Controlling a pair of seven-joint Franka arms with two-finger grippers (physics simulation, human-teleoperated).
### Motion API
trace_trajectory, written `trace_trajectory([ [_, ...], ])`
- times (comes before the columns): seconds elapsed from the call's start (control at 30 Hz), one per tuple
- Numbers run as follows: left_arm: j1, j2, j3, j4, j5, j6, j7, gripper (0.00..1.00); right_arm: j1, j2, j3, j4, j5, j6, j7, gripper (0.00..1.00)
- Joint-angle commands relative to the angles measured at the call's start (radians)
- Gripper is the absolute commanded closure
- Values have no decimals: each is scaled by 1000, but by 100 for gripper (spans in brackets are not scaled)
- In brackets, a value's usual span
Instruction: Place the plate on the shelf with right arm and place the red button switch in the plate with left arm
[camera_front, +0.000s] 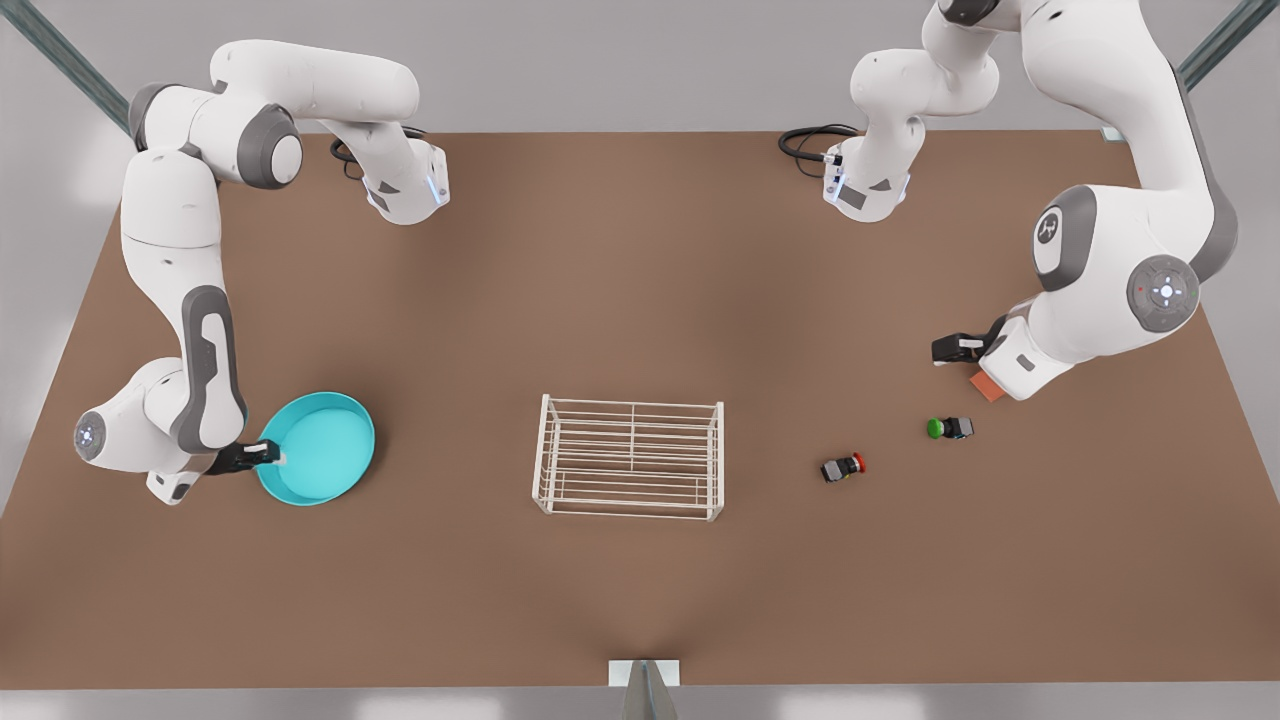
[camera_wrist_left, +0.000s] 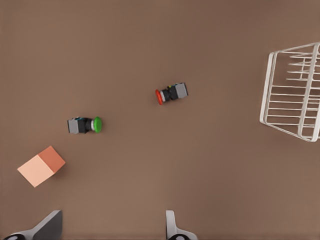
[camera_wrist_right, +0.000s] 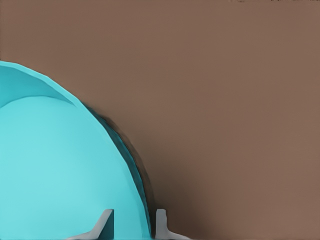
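The turquoise plate (camera_front: 320, 445) lies on the table at the front view's left. My right gripper (camera_front: 268, 455) is at its near-left rim, with one finger inside the plate (camera_wrist_right: 50, 165) and one outside. The right gripper (camera_wrist_right: 135, 222) looks shut on that rim. The white wire shelf (camera_front: 630, 458) stands mid-table with nothing on it. The red button switch (camera_front: 843, 467) lies on its side to the shelf's right. My left gripper (camera_front: 950, 348) hovers open farther right, well away from the red button switch (camera_wrist_left: 171, 93). The left gripper (camera_wrist_left: 110, 227) holds nothing. One end of the shelf (camera_wrist_left: 295, 90) shows in the left wrist view.
A green-capped switch (camera_front: 949, 428) lies right of the red one, also on its side (camera_wrist_left: 85, 125). An orange cube (camera_front: 988, 386) sits just under the left arm's wrist, near the left gripper (camera_wrist_left: 41, 166). Bare brown table separates plate, shelf and switches.
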Motion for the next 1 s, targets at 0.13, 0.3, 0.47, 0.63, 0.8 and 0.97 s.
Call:
trace_trajectory([
  [0.13, -2, -1, -1, 3, 12, -6, -28, 0, -2, -6, -2, 3, 1, -47, -157, 60],
  [0.3, -3, -1, -1, 3, 29, -6, -38, 0, -1, -7, -3, 3, 2, -67, -171, 74],
  [0.47, -5, 5, -2, 3, 31, -6, -104, 0, 1, -34, 6, 5, 4, -133, -171, 76],
  [0.63, -35, -5, -25, -75, -15, 123, -618, 0, 1, -109, 21, 5, 53, -249, -169, 76],
  [0.8, -127, -68, -68, -294, 5, 332, -1018, 0, 11, -182, 67, 11, 114, -395, -99, 75],
  [0.97, -169, 13, -61, -287, 83, 428, -1630, 0, 106, -239, 81, 45, 112, -461, 48, 74],
])
